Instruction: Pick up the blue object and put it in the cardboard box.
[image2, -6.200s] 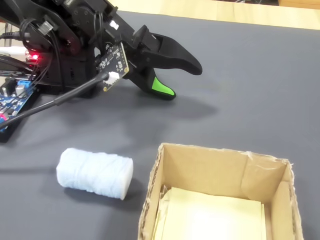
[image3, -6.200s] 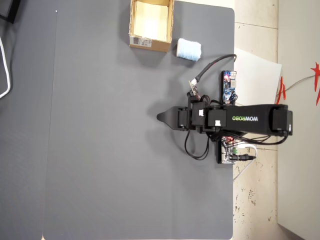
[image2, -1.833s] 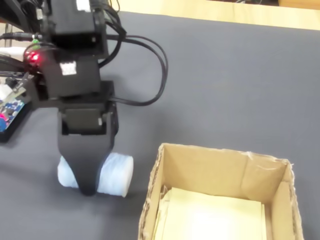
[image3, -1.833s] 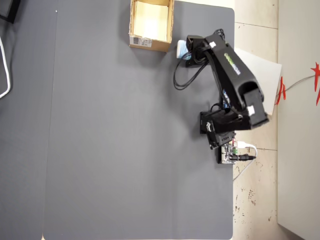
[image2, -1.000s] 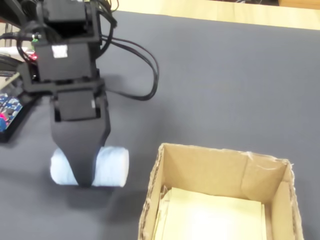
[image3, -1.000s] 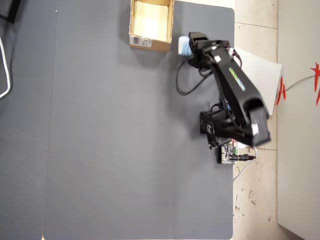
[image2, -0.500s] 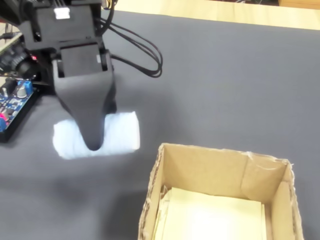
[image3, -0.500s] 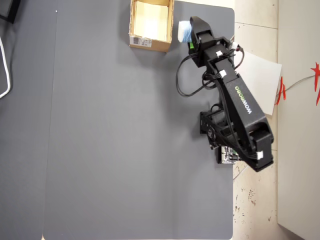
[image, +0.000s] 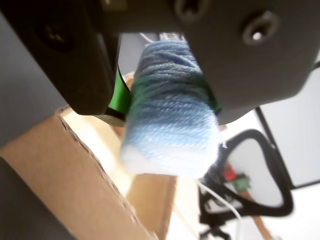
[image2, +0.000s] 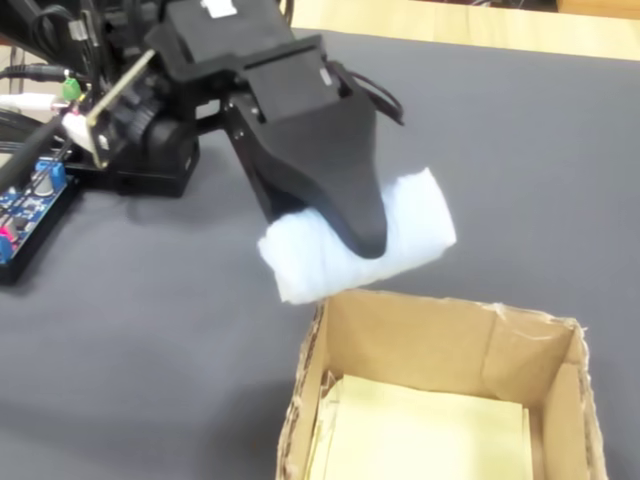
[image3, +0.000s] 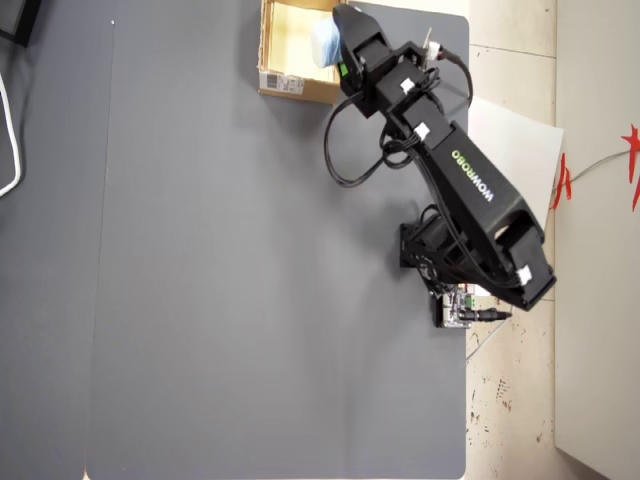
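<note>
My gripper (image2: 345, 235) is shut on the blue object (image2: 415, 225), a pale blue soft roll that sticks out on both sides of the black jaws. In the wrist view the blue object (image: 170, 125) fills the space between the jaws, and the gripper (image: 167, 107) hangs over the rim of the cardboard box (image: 60, 175). In the fixed view the lump hangs just above the far wall of the cardboard box (image2: 420, 340), whose pale yellowish inside shows below. From overhead the blue object (image3: 325, 42) sits over the right edge of the cardboard box (image3: 290, 85).
The arm's base and a circuit board (image2: 25, 205) with cables stand at the left of the fixed view. A dark grey mat (image3: 200, 280) covers the table. A black office chair (image: 260, 175) shows in the wrist view's background.
</note>
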